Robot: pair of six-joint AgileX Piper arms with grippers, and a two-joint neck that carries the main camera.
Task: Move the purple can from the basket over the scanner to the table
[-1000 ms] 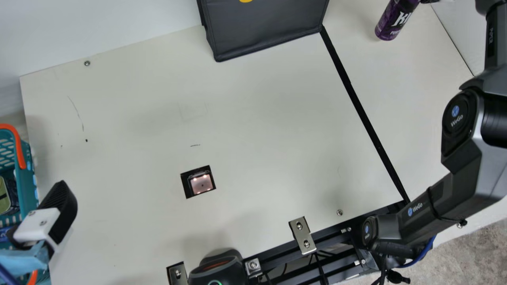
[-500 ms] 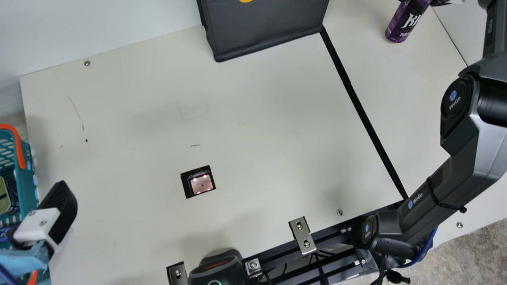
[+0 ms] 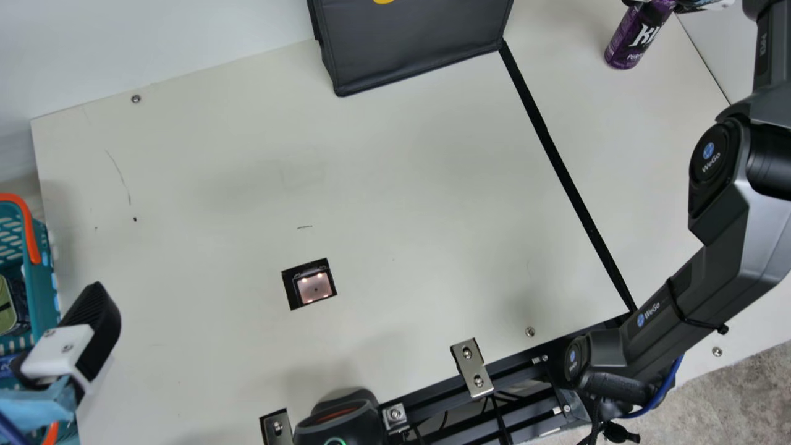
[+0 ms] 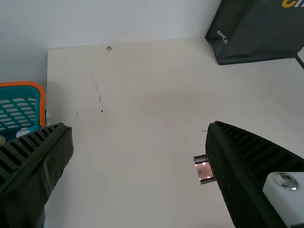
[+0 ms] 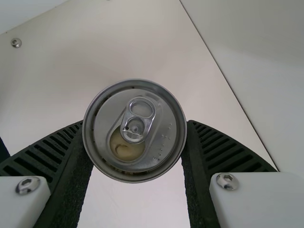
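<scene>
Right gripper [image 3: 703,5], pinching the purple can [image 3: 635,38], shifted a little rightward in main view since earlier

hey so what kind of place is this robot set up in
Probably a mock checkout counter for robot trials: there's a scanner window set into the table, a shopping basket at its edge, and a purple can between the right gripper's fingers.
</scene>
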